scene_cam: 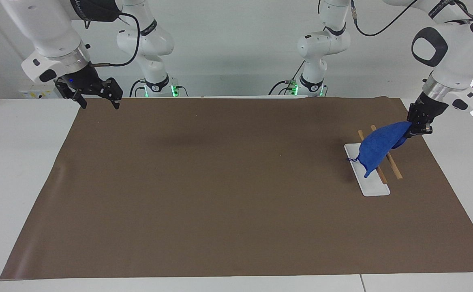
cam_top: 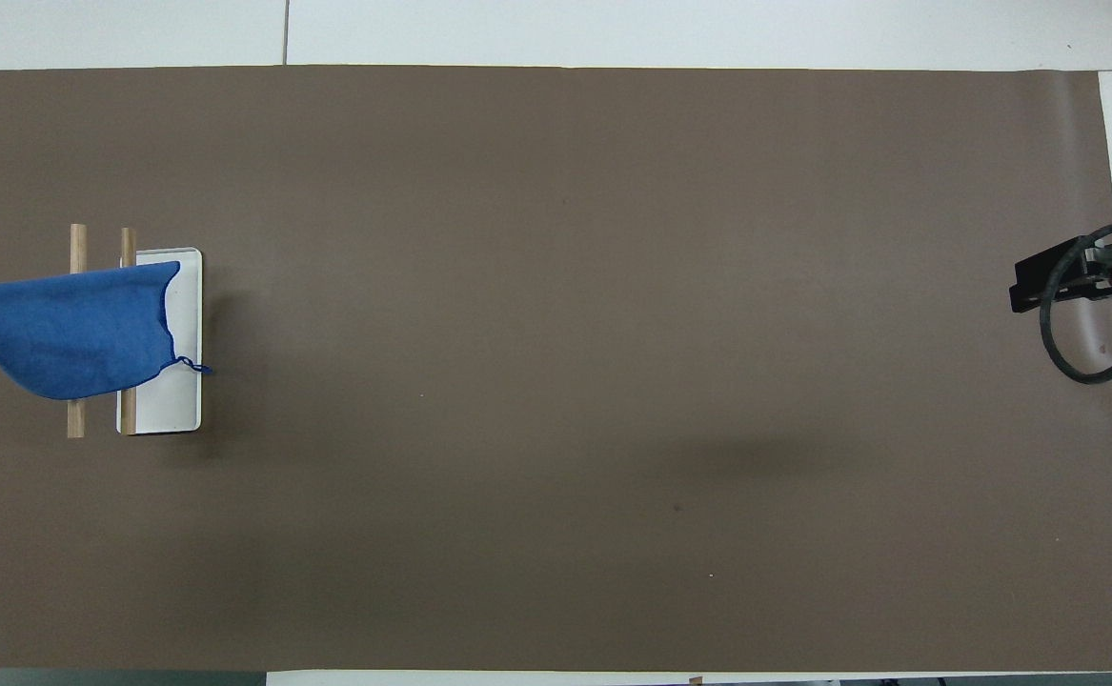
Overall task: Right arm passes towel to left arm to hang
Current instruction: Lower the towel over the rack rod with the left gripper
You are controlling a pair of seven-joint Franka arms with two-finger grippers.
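The right gripper (scene_cam: 96, 97) is hanging with its jaws spread over the brown mat's (scene_cam: 220, 182) edge at the right arm's end. At the left arm's end, the towel (scene_cam: 378, 148) is draping over the rack's (scene_cam: 394, 169) two wooden rails, above its white base. The left gripper (scene_cam: 418, 123) is pinching the towel's corner.

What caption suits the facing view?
Left pincer drapes bright blue soft towel across wooden two-rail rack; right pincer waits.
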